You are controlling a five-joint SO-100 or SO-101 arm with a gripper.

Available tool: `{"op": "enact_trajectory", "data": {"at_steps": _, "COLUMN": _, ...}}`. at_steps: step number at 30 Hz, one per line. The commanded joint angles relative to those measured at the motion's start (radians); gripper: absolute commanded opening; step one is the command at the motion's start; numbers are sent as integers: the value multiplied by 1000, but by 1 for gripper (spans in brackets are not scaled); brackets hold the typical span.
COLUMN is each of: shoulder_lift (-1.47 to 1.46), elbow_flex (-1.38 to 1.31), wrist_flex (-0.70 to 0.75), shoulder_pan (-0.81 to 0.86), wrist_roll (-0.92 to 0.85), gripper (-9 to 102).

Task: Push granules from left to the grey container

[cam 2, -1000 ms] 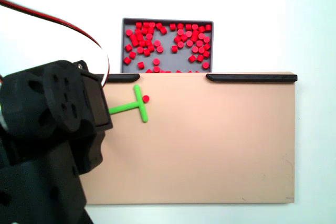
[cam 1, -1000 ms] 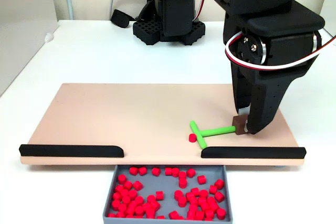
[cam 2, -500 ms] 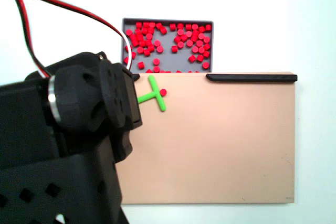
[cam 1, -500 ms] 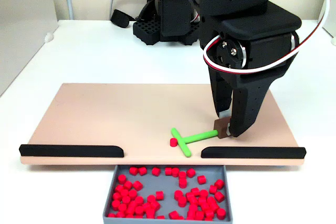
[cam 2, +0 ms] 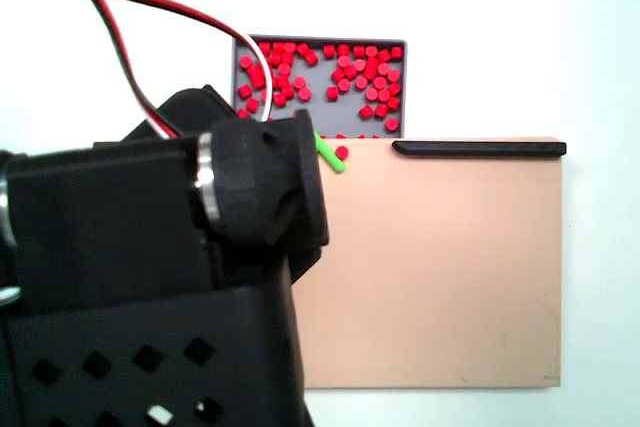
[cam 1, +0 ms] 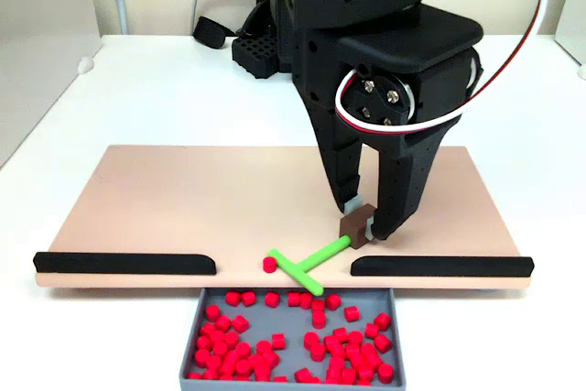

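gripper (cam 1: 366, 229) clamped on green pusher's (cam 1: 309, 260) brown handle | lone granule (cam 1: 269, 265) at board (cam 1: 183, 199) edge, touching pusher bar | grey container (cam 1: 203, 313) just beyond, holding granules (cam 1: 302, 336)

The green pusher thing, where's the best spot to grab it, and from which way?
Best by the small brown block at the end of the green pusher stem, coming down from above. The stem lies flat on the board, too thin to pinch well, while the block stands higher. The gripper already pinches it there, leaving the crossbar free beside the red granule.
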Motion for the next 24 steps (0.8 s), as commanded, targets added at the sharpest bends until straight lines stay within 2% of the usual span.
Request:
{"op": "enact_trajectory", "data": {"at_steps": 1, "shoulder_lift": 66, "elbow_flex": -14, "wrist_flex": -6, "shoulder_pan": 17, "wrist_roll": -115, "gripper": 0}}
{"op": "enact_trajectory", "data": {"at_steps": 6, "shoulder_lift": 100, "elbow_flex": -12, "wrist_flex": -6, "shoulder_pan": 35, "wrist_roll": -247, "gripper": 0}}
{"op": "enact_trajectory", "data": {"at_steps": 14, "shoulder_lift": 267, "elbow_flex": 23, "wrist_flex": 9, "shoulder_pan": 38, "wrist_roll": -304, "gripper": 0}}
{"op": "enact_trajectory", "data": {"at_steps": 19, "shoulder_lift": 476, "elbow_flex": 244, "wrist_flex": 9, "shoulder_pan": 3, "wrist_roll": -373, "gripper": 0}}
{"op": "enact_trajectory", "data": {"at_steps": 24, "shoulder_lift": 716, "elbow_flex": 589, "wrist_flex": -18, "shoulder_pan": 8, "wrist_roll": -561, "gripper": 0}}
